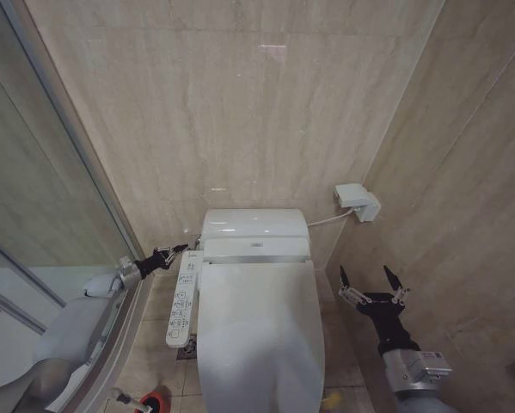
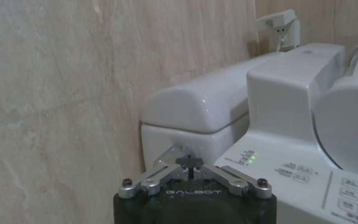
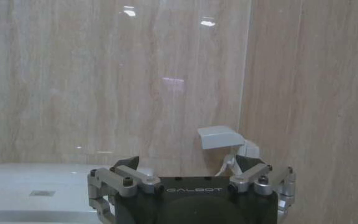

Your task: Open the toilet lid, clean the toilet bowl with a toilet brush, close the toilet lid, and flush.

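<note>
The left gripper [image 1: 178,251] is pinched shut, its two fingers meeting in a point, and it holds nothing. That point sits right by the side of the white tank [image 2: 191,105], at a small silver lever [image 2: 169,156] that may be the flush; I cannot tell if it touches it yet. Just beside it runs the long panel of buttons [image 1: 183,301] along the toilet's left side. The right gripper [image 1: 370,281] waits on the other side of the toilet, near the wall, with its fingers spread wide and empty. Up above it a small white box [image 1: 358,201] is fixed to the wall. Between the two grippers lies the toilet lid [image 1: 259,335]. It is down flat, so it hides the toilet bowl under it. The lid is a long oval. Its long way runs from the tank at the wall straight out toward the robot, with the hinge end at the wall and the rounded free end nearest us. I think it is hard, shiny plastic, light to lift but slippery, so fingers could slide off the smooth top. The best place to take hold looks like the front edge, hooking under the rim. Down on the floor by the left of the toilet stands the toilet brush [image 1: 126,399] in its red cup [image 1: 154,401], with its thin handle leaning away from the toilet.
</note>
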You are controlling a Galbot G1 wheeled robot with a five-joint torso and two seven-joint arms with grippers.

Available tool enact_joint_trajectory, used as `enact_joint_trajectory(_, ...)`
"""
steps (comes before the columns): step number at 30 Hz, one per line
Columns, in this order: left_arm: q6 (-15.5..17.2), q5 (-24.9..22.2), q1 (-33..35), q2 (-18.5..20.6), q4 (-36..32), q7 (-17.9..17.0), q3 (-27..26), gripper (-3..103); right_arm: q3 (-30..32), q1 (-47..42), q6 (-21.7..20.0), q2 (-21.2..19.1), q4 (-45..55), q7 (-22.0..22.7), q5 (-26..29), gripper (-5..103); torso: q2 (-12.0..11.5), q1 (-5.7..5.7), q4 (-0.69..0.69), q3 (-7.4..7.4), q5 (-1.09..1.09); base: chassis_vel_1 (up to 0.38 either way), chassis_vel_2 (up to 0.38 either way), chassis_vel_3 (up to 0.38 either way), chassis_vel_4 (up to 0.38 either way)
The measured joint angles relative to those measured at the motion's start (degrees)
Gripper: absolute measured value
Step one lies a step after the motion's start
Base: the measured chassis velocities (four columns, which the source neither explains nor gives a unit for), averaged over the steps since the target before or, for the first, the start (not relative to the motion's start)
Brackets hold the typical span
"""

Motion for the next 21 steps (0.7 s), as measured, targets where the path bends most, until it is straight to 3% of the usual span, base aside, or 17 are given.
enact_joint_trajectory(21, -0.4, 1.1, -2.5, -3.1, 7.1, 1.1, -1.2, 0, 0.0, 0.0, 0.0, 0.0, 0.0, 0.0, 0.0, 100, 0.0, 0.0, 0.01, 0.0, 0.01, 0.0, 0.0, 0.0, 0.0)
